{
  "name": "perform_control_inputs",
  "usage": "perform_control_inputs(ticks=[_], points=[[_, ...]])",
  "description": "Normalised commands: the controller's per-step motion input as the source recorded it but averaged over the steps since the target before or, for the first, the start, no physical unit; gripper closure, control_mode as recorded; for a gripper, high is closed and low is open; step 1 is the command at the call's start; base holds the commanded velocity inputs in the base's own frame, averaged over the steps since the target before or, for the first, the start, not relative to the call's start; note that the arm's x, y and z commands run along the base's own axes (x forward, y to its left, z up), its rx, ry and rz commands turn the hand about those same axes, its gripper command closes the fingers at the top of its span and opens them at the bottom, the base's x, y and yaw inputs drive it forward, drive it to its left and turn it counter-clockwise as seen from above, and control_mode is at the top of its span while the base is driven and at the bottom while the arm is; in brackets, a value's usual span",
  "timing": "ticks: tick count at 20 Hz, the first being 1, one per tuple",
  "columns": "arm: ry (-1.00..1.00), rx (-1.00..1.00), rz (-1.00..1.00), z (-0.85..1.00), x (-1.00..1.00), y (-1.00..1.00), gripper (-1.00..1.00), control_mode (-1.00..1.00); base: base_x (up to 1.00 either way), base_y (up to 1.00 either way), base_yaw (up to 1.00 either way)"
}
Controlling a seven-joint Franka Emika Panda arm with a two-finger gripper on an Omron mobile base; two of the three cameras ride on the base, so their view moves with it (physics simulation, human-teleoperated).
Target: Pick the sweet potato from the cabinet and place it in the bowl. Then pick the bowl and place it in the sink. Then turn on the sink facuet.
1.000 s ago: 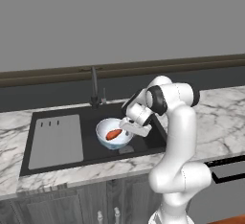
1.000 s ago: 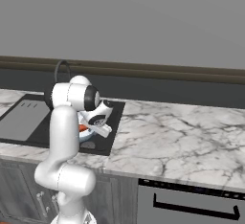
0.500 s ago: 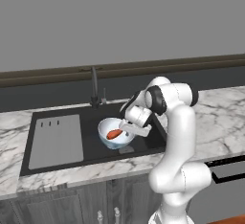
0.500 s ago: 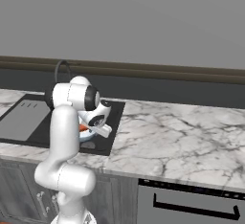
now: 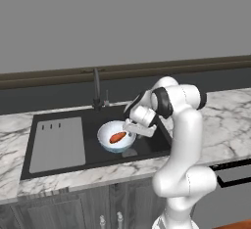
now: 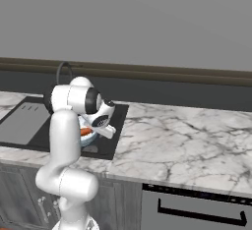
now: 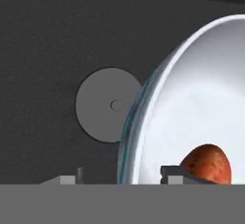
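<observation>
The white bowl sits in the black sink, beside the round drain. The reddish-orange sweet potato lies inside it. My gripper is open at the bowl's right rim. One fingertip is outside the wall and one inside, beside the sweet potato, and both stand clear of the rim. The black sink facuet rises behind the basin. The cabinet is out of view.
A grey ribbed drainboard fills the sink's left part. White marble counter runs to the right. Grey drawers and a dark oven handle lie below the counter edge.
The gripper's fingers have spread apart off the bowl's rim. The bowl with the sweet potato stays in the sink, and the arm has hardly moved.
</observation>
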Motion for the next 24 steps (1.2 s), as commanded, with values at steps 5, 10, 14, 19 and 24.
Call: perform_control_inputs(ticks=[5,10,14,19,24], points=[[0.0,0.1,0.0,0.83,0.0,-0.23,-1.0,-1.0,0.0,0.0,0.0],[0.0,0.15,0.0,0.9,0.0,-0.36,-1.0,-1.0,0.0,0.0,0.0],[0.0,0.16,0.0,0.88,0.0,-0.41,-1.0,-1.0,0.0,0.0,0.0],[0.0,0.14,0.0,0.76,0.0,-0.12,-1.0,-1.0,0.0,0.0,0.0],[0.16,0.07,0.03,0.05,-0.05,0.2,-1.0,-1.0,0.0,0.0,0.0]])
